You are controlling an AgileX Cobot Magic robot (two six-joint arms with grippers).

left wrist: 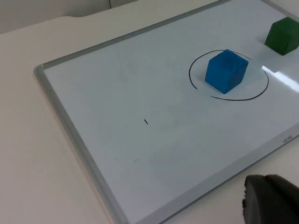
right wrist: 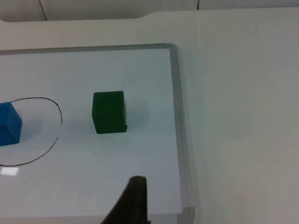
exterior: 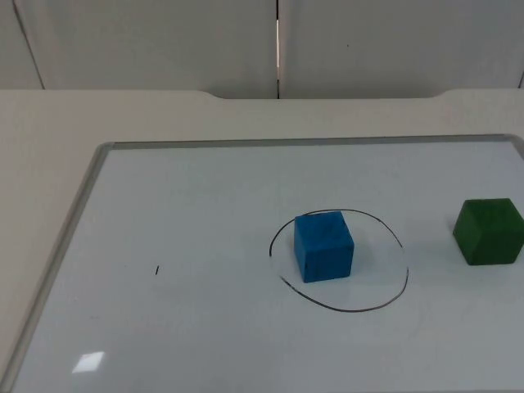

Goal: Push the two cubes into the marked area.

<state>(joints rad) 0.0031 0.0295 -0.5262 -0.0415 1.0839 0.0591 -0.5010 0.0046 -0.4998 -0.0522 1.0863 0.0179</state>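
With the right gripper (right wrist: pixel 133 200), whose opening I cannot tell, off-centre behind it, the green cube (right wrist: pixel 109 112) may skid past the marked circle (right wrist: pixel 44 135).

Glossy board, matt cubes

The whiteboard (exterior: pixel 205 246) is smooth and glossy, throwing back bright glare patches, within a dull silvery metal-looking frame (left wrist: pixel 70 126). The blue cube (exterior: pixel 324 246) has a matt, slightly grainy face with faint streaks; the green cube (exterior: pixel 489 232) looks equally matt. The table (right wrist: pixel 238 116) is smooth, matt off-white. The black fingertip (right wrist: pixel 133 203) looks like matt plastic.
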